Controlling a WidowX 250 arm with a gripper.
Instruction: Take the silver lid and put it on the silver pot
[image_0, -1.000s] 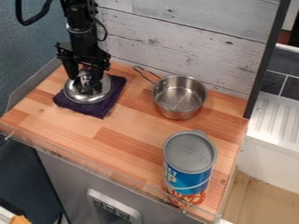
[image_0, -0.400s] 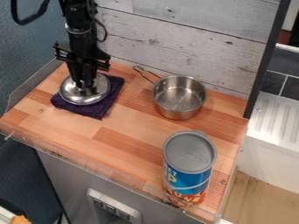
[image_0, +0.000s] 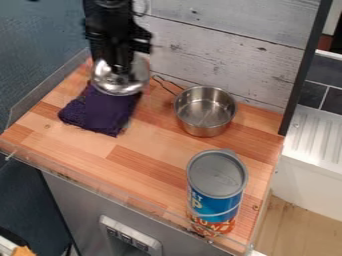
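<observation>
My one fixed camera looks from above the front of the striped, light-brown wooden bench (image_0: 140, 170), slanting down toward the whitewashed plank wall (image_0: 220, 50) behind. It sits close enough that the bench spans most of my view, front edge running down to the right. The tall blue-and-orange cylindrical can (image_0: 217, 175) is nearer the lens than the round silver metal pot (image_0: 206, 125).

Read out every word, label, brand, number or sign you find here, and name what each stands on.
Blue band of the can: fragments of lettering, cut by its curve and too blurred to quote a whole word.
Red lower part of the can: large pale letters, likewise not readable as a whole word.
Silver lid, silver pot: no print visible.
</observation>
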